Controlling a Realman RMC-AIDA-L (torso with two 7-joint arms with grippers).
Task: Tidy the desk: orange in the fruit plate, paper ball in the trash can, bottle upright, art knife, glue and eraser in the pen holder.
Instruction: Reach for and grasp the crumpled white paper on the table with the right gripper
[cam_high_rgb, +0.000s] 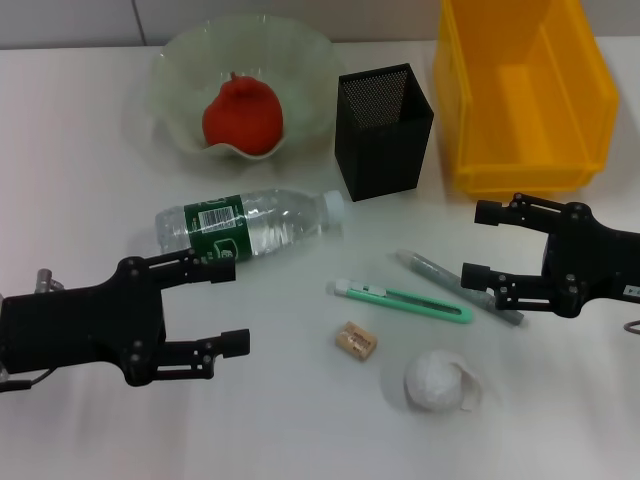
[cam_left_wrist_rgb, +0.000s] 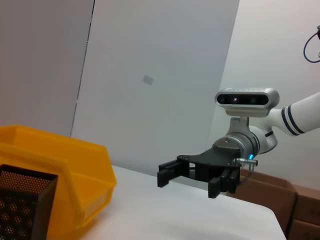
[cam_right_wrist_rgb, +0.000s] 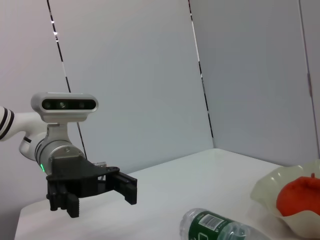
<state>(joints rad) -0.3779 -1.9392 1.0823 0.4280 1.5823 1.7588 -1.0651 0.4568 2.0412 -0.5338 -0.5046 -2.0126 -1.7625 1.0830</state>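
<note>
The orange (cam_high_rgb: 240, 112) lies in the pale green fruit plate (cam_high_rgb: 175, 75) at the back. The bottle (cam_high_rgb: 250, 222) lies on its side in front of the plate. The black mesh pen holder (cam_high_rgb: 385, 130) stands upright at the back middle. The green art knife (cam_high_rgb: 400, 300), the grey glue stick (cam_high_rgb: 455, 285), the tan eraser (cam_high_rgb: 355, 342) and the white paper ball (cam_high_rgb: 440, 382) lie on the table. My left gripper (cam_high_rgb: 238, 306) is open and empty, just in front of the bottle. My right gripper (cam_high_rgb: 474, 242) is open and empty, over the right end of the glue stick.
A yellow bin (cam_high_rgb: 525, 95) stands at the back right, beside the pen holder. The left wrist view shows the right gripper (cam_left_wrist_rgb: 187, 182), the bin (cam_left_wrist_rgb: 60, 165) and the pen holder (cam_left_wrist_rgb: 22, 200). The right wrist view shows the left gripper (cam_right_wrist_rgb: 100, 197), the bottle (cam_right_wrist_rgb: 215, 227) and the orange (cam_right_wrist_rgb: 297, 197).
</note>
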